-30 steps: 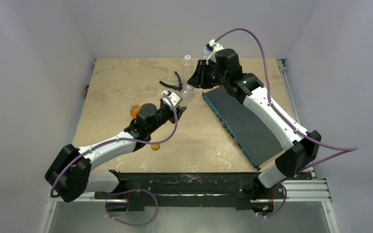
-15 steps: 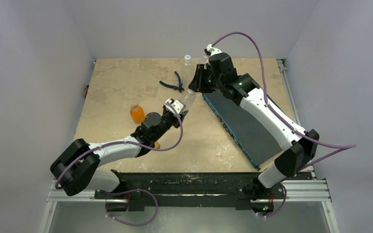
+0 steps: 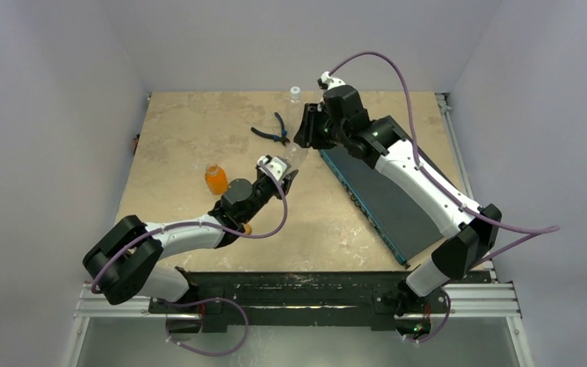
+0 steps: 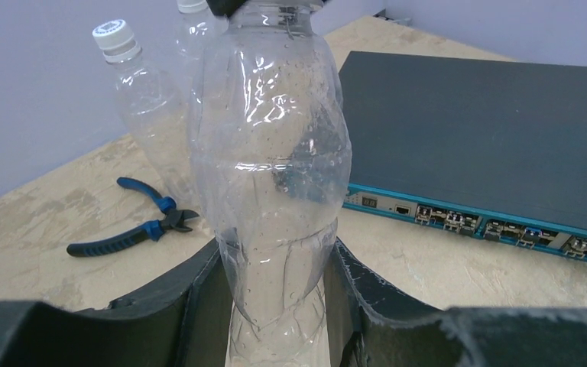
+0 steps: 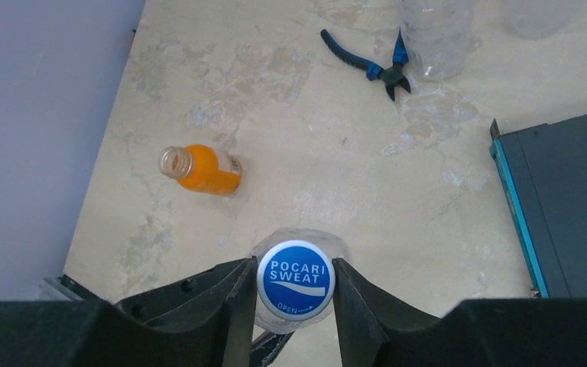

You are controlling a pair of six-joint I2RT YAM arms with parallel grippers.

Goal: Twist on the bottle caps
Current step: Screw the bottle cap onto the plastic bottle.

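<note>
A clear bottle (image 4: 271, 176) stands tilted between the fingers of my left gripper (image 4: 275, 260), which is shut on its lower body. On its neck sits a blue bottle cap (image 5: 296, 279) printed POCARI SWEAT. My right gripper (image 5: 296, 281) is over it, a finger against each side of the cap. From above, the left gripper (image 3: 283, 170) and the right gripper (image 3: 303, 138) meet at this bottle (image 3: 294, 153). A small orange bottle (image 3: 215, 179) stands uncapped to the left, its open neck (image 5: 172, 160) showing. An orange-brown cap (image 3: 245, 228) peeks out beside my left arm.
Blue-handled pliers (image 3: 270, 131) lie behind the held bottle. Another clear bottle (image 4: 134, 84) with a whitish cap (image 4: 115, 34) stands at the back, a third partly hidden behind it. A dark network switch (image 3: 386, 195) lies to the right, under my right arm.
My left arm has shifted slightly, uncovering the rest of the orange bottle. My right gripper has stayed over the top of the held bottle.
</note>
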